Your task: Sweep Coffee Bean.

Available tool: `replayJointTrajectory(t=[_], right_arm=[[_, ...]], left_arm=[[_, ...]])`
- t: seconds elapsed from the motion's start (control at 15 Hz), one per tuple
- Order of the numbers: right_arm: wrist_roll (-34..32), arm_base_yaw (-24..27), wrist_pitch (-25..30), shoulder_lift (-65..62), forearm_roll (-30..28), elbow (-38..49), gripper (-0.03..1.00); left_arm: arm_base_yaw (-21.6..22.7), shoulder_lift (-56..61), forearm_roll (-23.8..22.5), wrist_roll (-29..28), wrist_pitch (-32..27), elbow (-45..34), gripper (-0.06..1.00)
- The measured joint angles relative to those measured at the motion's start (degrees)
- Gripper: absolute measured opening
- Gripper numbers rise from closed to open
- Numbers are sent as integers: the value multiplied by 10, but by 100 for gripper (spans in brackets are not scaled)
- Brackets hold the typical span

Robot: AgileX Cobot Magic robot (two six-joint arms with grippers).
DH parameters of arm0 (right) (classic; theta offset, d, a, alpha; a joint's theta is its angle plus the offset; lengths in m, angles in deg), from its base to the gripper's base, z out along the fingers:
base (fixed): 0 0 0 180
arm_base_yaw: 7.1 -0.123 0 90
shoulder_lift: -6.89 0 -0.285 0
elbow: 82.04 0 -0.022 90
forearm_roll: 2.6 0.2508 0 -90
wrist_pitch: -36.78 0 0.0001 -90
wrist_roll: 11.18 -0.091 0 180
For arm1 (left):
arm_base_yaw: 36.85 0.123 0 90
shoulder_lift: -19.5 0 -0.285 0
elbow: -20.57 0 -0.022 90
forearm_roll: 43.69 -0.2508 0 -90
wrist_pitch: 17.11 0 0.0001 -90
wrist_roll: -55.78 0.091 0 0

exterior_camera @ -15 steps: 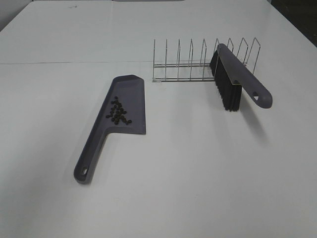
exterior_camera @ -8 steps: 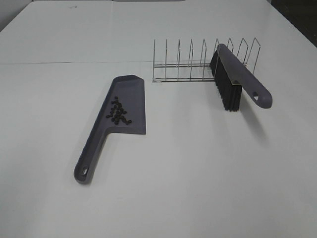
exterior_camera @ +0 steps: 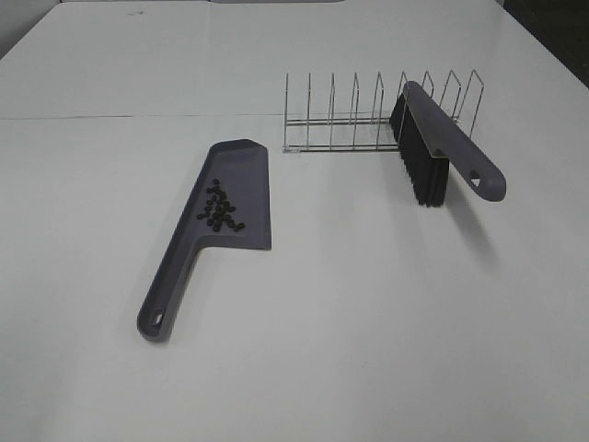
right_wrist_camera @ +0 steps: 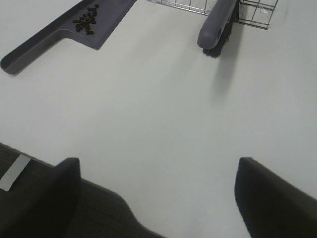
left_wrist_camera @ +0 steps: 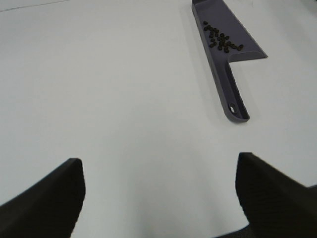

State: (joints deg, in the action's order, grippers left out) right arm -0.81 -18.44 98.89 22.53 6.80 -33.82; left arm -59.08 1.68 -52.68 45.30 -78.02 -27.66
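A cluster of small dark coffee beans (exterior_camera: 220,208) lies on the blade of a purple-grey dustpan (exterior_camera: 241,168) resting flat on the white table, handle toward the front. The beans also show in the left wrist view (left_wrist_camera: 220,38) and the right wrist view (right_wrist_camera: 87,22). A matching brush (exterior_camera: 442,143) with black bristles leans in a wire rack (exterior_camera: 354,124) at the back right. My left gripper (left_wrist_camera: 158,193) is open and empty, well away from the dustpan (left_wrist_camera: 225,29). My right gripper (right_wrist_camera: 156,193) is open and empty near the table's front edge, far from the brush (right_wrist_camera: 218,25).
The white table (exterior_camera: 368,304) spans the whole exterior view. In the right wrist view its dark front edge (right_wrist_camera: 34,173) runs below the gripper. Neither arm shows in the exterior view.
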Motion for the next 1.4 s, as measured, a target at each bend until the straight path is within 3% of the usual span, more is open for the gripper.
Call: replayJointTrajectory(t=[0.73, 1.0, 1.07, 1.13, 1.27, 1.4], right_arm=[[1, 0, 0, 0, 2, 0, 75], [1, 0, 0, 0, 2, 0, 75], [1, 15, 0, 0, 3, 0, 75], [1, 35, 0, 0, 3, 0, 75], [1, 83, -1, -7, 3, 0, 75], [1, 104, -2, -26, 3, 0, 75]], left_arm=[[1, 6, 11, 0, 0, 0, 78], [89, 13, 11, 1, 2, 0, 78], [161, 13, 11, 1, 2, 0, 78], [189, 16, 10, 1, 2, 0, 78], [218, 43, 11, 1, 2, 0, 78], [220, 81, 10, 1, 3, 0, 78]])
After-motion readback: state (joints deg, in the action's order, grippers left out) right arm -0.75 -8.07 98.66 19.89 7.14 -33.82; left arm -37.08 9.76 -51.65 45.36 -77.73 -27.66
